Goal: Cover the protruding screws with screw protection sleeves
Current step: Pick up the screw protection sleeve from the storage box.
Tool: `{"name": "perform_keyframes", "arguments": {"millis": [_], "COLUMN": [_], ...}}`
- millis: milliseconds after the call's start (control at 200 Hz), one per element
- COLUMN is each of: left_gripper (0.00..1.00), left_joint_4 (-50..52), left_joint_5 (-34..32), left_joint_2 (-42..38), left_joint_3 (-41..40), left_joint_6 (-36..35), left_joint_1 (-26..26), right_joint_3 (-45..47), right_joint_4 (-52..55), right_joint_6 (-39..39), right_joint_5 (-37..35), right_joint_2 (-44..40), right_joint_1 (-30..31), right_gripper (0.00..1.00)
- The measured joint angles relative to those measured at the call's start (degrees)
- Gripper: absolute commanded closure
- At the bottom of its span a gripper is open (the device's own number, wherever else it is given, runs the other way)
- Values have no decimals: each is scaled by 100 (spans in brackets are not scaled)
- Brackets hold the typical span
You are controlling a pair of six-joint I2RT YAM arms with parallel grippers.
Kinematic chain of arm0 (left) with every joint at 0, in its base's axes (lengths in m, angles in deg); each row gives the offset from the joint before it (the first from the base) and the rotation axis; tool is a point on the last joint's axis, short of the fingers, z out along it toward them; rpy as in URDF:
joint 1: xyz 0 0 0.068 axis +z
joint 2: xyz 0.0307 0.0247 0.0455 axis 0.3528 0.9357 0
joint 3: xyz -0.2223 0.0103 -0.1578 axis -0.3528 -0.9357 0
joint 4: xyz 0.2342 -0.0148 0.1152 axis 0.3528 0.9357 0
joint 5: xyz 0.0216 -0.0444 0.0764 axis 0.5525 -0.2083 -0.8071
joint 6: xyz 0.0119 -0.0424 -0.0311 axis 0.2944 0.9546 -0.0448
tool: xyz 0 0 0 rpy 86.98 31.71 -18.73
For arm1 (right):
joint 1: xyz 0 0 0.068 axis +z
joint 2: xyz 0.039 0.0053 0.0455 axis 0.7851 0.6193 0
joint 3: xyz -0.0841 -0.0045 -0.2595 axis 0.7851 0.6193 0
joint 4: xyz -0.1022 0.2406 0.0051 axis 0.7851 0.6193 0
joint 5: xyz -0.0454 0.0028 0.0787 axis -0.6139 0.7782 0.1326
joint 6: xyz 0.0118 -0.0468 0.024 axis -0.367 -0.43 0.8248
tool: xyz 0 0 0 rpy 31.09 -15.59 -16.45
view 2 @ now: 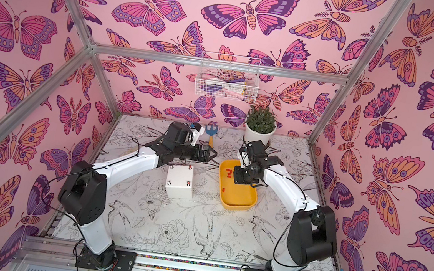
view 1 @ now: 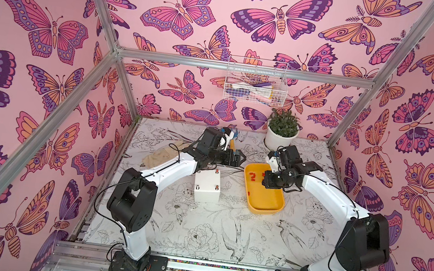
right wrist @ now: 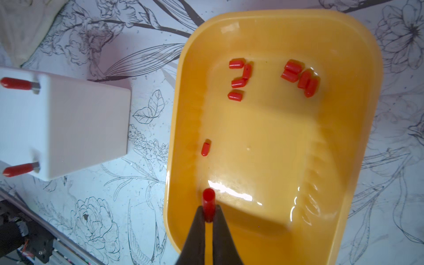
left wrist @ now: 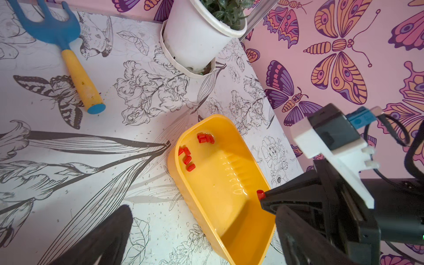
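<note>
Wrist views, unlike top ones, show right jaws pinching sleeve (right wrist: pixel 208 204), left jaws agape.

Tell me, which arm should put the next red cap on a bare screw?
Probably right: the right claw grips a red sleeve over the yellow tray, next to the white box. The left claw is open and empty.

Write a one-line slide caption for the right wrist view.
Right gripper pinching a red sleeve over the yellow tray, beside the white box with two capped screws.
</note>
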Motion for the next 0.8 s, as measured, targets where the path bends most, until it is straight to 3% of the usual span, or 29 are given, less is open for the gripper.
{"name": "perform_keyframes", "arguments": {"millis": [330, 796], "left_gripper": [1, 0], "left_joint_4": [-90, -203], "left_joint_5": [201, 413], "left_joint_2": [560, 935], "left_joint_3": [251, 549], "left_joint_6": [-129, -127], "left_joint_1": [-240, -540], "right_joint_3": [131, 238], "right_joint_4": [-284, -457], "right_joint_6": [-39, -37], "right_joint_5": [485, 629], "right_joint_2": [-236, -402], "right_joint_1": [0, 0], "right_gripper": [90, 90]}}
